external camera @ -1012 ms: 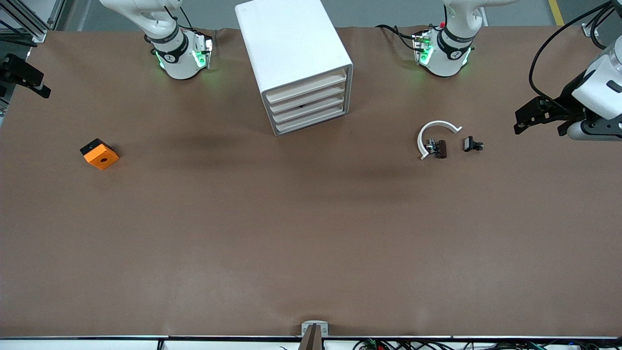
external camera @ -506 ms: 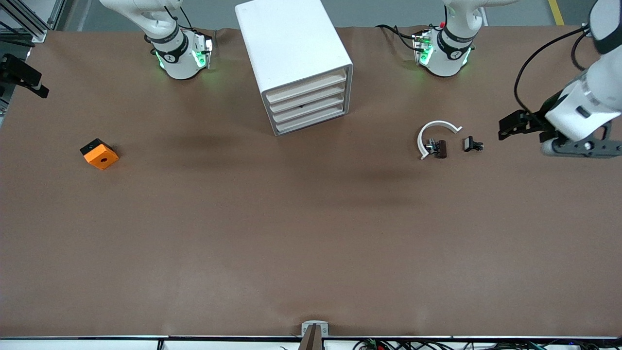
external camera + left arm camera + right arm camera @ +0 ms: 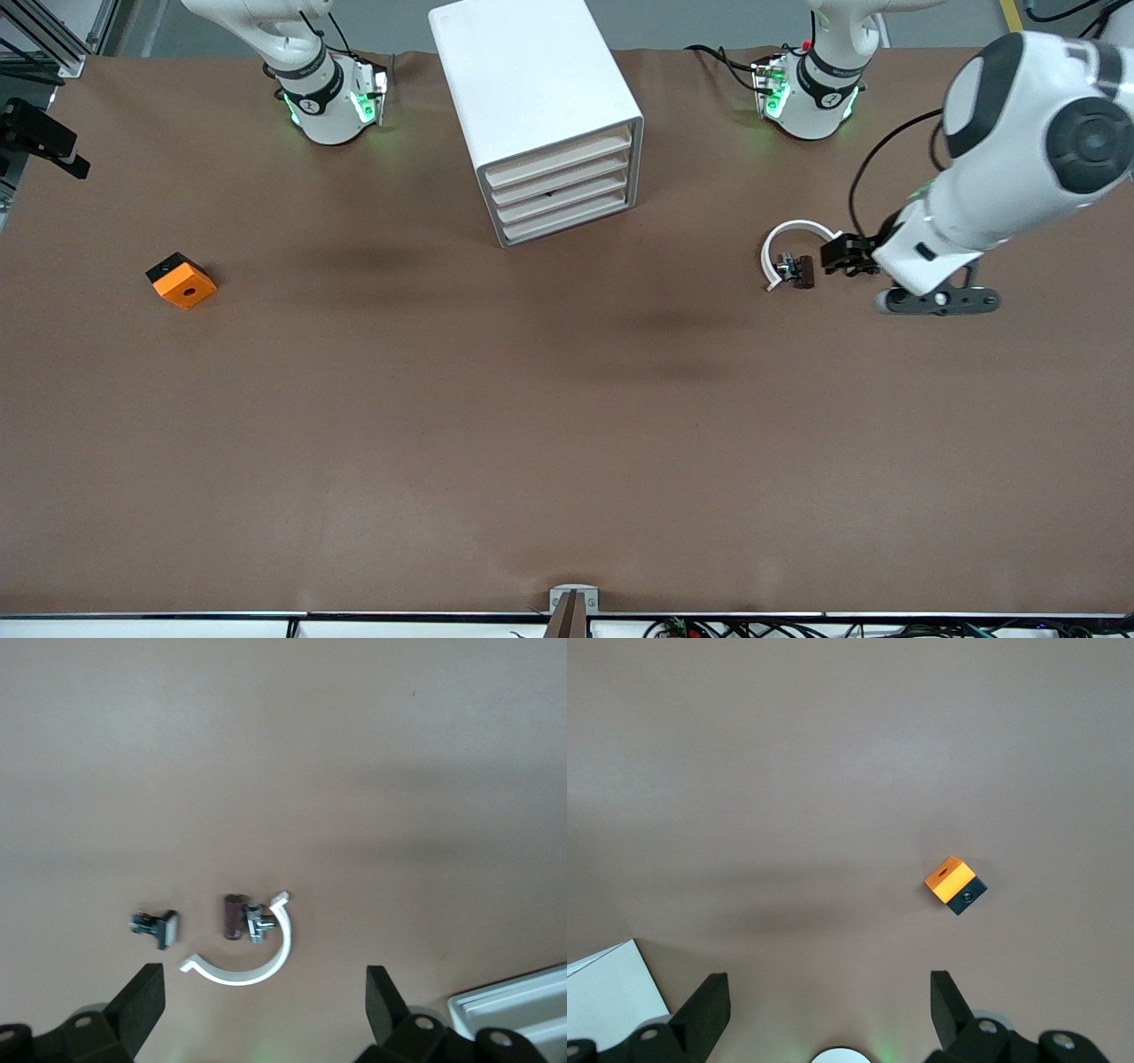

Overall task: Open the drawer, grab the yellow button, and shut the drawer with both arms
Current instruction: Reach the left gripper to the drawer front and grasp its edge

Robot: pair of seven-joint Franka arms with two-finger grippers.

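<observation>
left tool (image 3: pixel 261 1005) apart | right tool (image 3: pixel 824 1010) apart | drawers (image 3: pixel 560 189): 4, closed | orange block (image 3: pixel 182 280): 1

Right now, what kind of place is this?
Probably a robotics lab bench: two arm bases bolted along a brown-covered table, a white drawer cabinet, and aluminium framing at its edge.

Drawer (image 3: pixel 558 152): top of four slat fronts in white cabinet (image 3: pixel 523 71), fully shut, front angled toward 5 o'clock, cabinet at table's 12 o'clock. Left gripper (image 3: pixel 264 1005) held over small dark parts (image 3: pixel 237 917) at 3 o'clock of cabinet, fingers spread wide, nothing held. Right gripper (image 3: pixel 828 1010) parked at table's 9 o'clock edge, fingers spread, nothing held.
</observation>
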